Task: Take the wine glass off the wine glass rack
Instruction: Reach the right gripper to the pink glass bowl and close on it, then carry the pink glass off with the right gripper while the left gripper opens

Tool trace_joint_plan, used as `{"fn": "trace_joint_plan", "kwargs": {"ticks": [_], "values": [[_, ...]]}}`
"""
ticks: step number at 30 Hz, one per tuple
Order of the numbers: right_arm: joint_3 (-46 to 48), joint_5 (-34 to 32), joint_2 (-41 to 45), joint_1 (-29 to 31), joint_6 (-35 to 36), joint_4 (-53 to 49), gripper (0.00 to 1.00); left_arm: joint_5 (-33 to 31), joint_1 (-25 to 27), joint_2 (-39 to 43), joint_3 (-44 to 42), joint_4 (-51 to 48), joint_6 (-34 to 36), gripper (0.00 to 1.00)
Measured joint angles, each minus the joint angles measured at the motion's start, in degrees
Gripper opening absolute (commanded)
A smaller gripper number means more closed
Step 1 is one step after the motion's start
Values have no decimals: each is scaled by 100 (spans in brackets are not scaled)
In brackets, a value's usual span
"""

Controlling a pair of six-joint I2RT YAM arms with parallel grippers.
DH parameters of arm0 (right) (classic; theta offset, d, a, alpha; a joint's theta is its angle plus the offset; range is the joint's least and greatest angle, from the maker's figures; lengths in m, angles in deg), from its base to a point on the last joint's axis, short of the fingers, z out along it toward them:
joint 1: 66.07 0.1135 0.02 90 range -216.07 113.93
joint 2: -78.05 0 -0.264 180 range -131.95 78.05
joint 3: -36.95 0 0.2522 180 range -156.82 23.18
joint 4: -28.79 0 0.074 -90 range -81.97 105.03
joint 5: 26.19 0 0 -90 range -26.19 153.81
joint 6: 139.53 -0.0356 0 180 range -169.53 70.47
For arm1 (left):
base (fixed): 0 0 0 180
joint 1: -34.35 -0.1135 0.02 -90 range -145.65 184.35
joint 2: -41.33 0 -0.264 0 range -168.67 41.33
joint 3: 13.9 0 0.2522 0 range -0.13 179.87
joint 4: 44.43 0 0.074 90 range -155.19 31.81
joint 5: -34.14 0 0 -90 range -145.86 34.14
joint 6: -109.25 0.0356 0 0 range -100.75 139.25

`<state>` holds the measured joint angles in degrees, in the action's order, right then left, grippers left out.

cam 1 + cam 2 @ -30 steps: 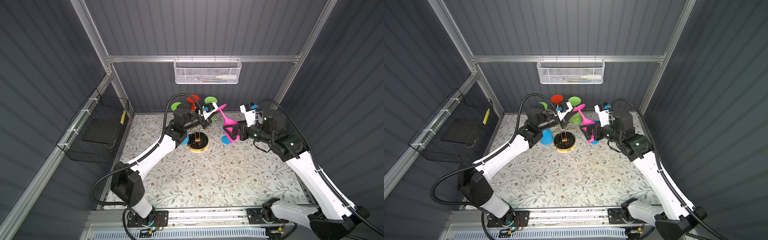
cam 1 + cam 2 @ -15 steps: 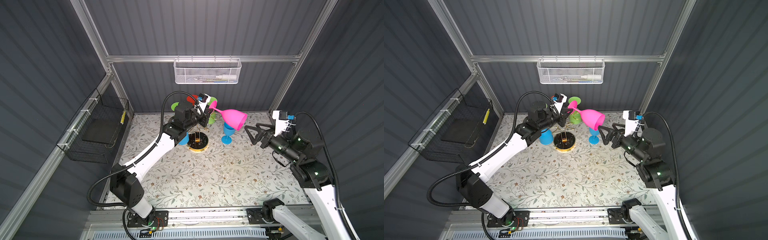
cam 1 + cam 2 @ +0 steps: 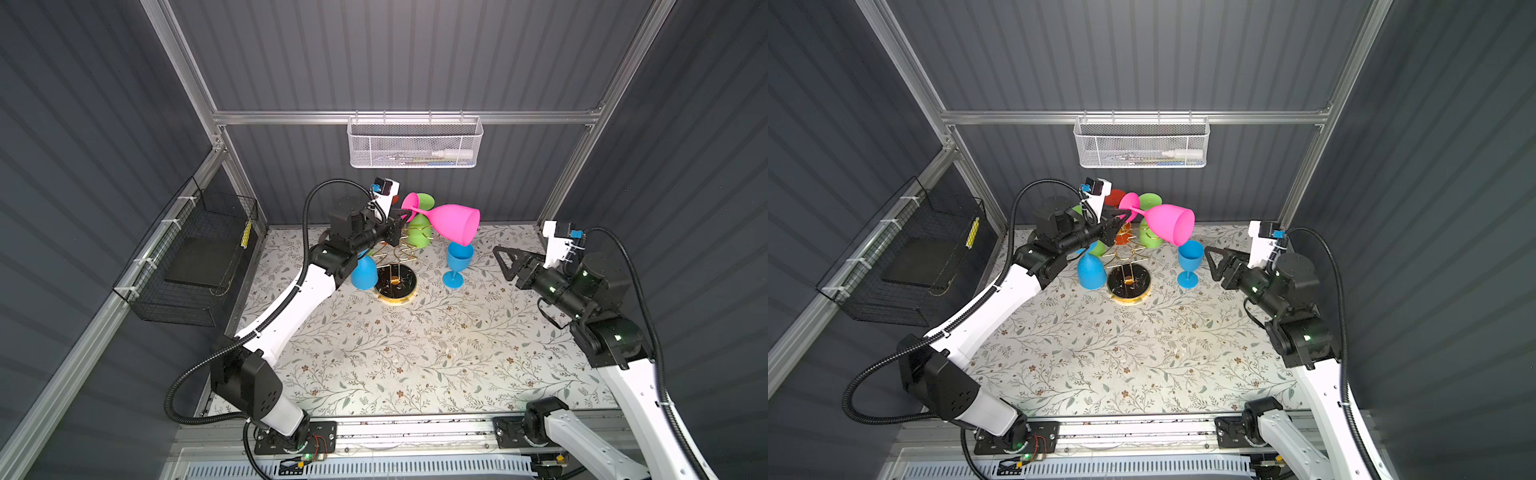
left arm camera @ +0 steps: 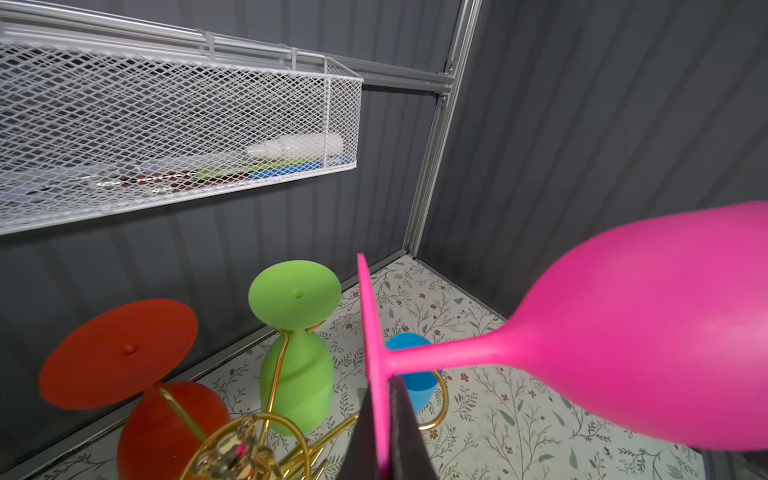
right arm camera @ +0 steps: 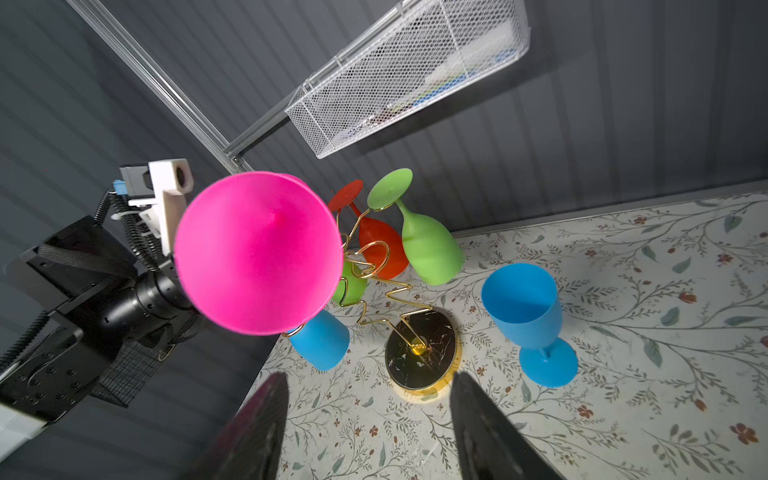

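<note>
Left gripper (image 4: 383, 411) pinches pink glass (image 3: 455, 224); right gripper (image 5: 368, 386) spread.

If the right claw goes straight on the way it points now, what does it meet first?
Most likely the wine glass rack, which lies ahead of the open right claw. The upright blue glass stands just beside that line, but depth is unclear.

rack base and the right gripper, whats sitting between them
An upright blue glass stands between the rack base and the open right gripper. It shows plainly in both top views.
</note>
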<state>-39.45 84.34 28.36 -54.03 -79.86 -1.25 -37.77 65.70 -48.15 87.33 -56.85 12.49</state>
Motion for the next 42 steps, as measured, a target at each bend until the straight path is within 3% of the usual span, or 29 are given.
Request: {"fn": "trace_joint_plan", "kwargs": {"ticks": [11, 25, 32, 38, 42], "values": [[-131, 612, -595, 0, -289, 533, 58, 151, 0, 2, -37, -2, 2, 0], [-223, 813, -874, 13, -546, 1005, 40, 286, 0, 2, -63, 4, -2, 0], [-354, 826, -1342, 188, -581, 1193, 26, 297, 0, 0, -66, 105, -35, 0], [-511, 835, -1488, 306, -592, 1257, 1, 275, -2, 0, -85, 129, -37, 0], [-514, 820, -1574, 319, -634, 1279, 0, 212, -13, 0, -107, 129, -33, 5]]}}
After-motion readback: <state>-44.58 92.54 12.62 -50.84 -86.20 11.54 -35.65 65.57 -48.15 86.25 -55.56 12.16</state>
